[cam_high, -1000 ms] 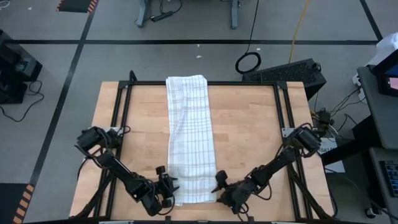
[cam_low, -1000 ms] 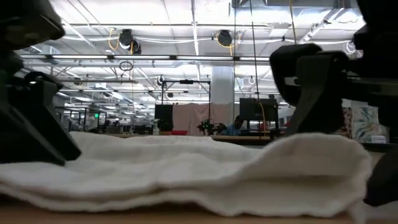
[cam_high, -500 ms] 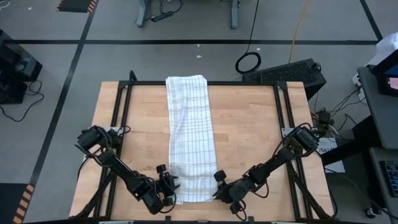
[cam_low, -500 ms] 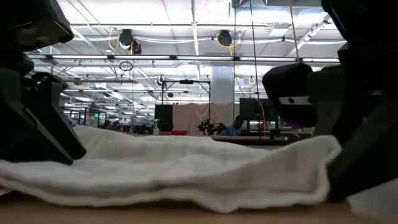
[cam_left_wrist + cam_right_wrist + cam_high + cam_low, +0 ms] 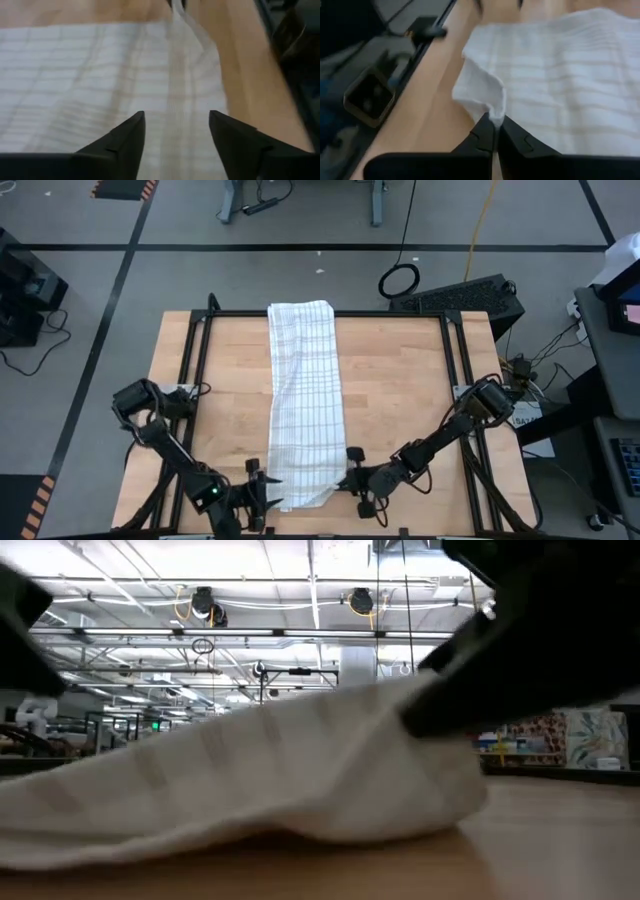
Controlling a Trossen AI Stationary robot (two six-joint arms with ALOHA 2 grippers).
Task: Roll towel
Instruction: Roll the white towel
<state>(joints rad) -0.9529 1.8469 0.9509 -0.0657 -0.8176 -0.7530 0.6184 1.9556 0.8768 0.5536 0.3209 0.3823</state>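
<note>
The towel [image 5: 305, 400], white with fine grey check lines, lies as a long narrow strip from the table's far edge to its near edge. My right gripper [image 5: 348, 478] is shut on its near right corner. In the low view that side of the towel [image 5: 250, 780] rises toward the dark gripper [image 5: 480, 680]. My left gripper [image 5: 265, 488] stands open at the near left corner. In its wrist view, its two fingers straddle a stretch of towel [image 5: 100, 75]. Whether they touch the cloth I cannot tell. My right gripper pinches the towel's near right corner [image 5: 492, 107] between its two shut fingers [image 5: 482, 135]. The fingers come from the table's right side, slanting down. The pinched cloth stands up in a small peak above the tabletop. The rest of the towel [image 5: 560, 75] lies flat beyond it.
The wooden table [image 5: 400, 400] has black frame rails along its left [image 5: 195, 380] and right [image 5: 455, 380] sides. A black box [image 5: 460, 295] and a coiled cable [image 5: 398, 280] lie on the floor beyond the far right corner. Bare wood shows on both sides of the towel.
My right gripper has shut on the towel's near right corner and raised it. In the low view that side now stands higher while the left side stays low. My left gripper has drawn back a little toward the table's near edge.
</note>
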